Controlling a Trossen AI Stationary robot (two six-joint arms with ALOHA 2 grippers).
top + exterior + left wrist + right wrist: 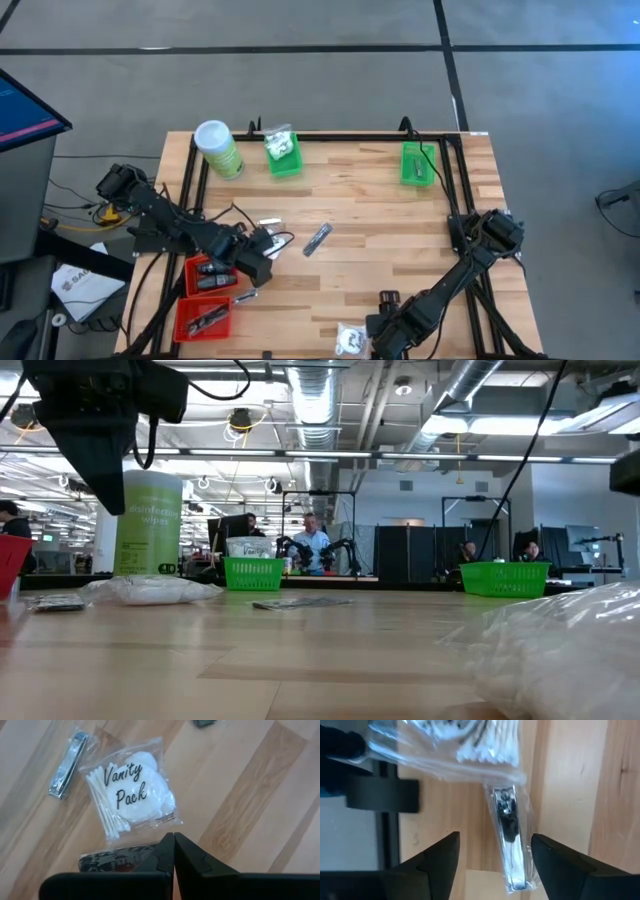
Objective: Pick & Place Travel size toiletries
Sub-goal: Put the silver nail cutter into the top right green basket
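At the far left of the high view you have two red plastic baskets (206, 296) at the lower-left corner of the wooden worktop (360, 215), holding dark pieces, and the left claw (262, 262) sits just beside them to the right, clenched on nothing, its fingers pressed together in its wrist view. Just past it lies a clear crinkly packet printed "Vanity Pack" (131, 795) with cotton swabs inside, flat on the wood, and a slim silvery nail clipper (67, 765) lies beside the packet. Toward the middle of the worktop a dark grey stick (317, 238) lies alone, slanted. Moving right, two small green plastic baskets (283, 153) stand along the top edge, with the tall light-green canister (218, 149) to their left. At the lower centre-right, the right claw (372, 342) hangs over the near edge, released and spread wide. Between its fingers, in its own view, a bagged silvery nail clipper (509, 832) lies with its long axis running straight away from the claw, a packet of swabs (470, 745) touching its far end. I judge the right arm best placed: the clipper lies lengthwise in the gap, so the fingers would close across its narrow width.
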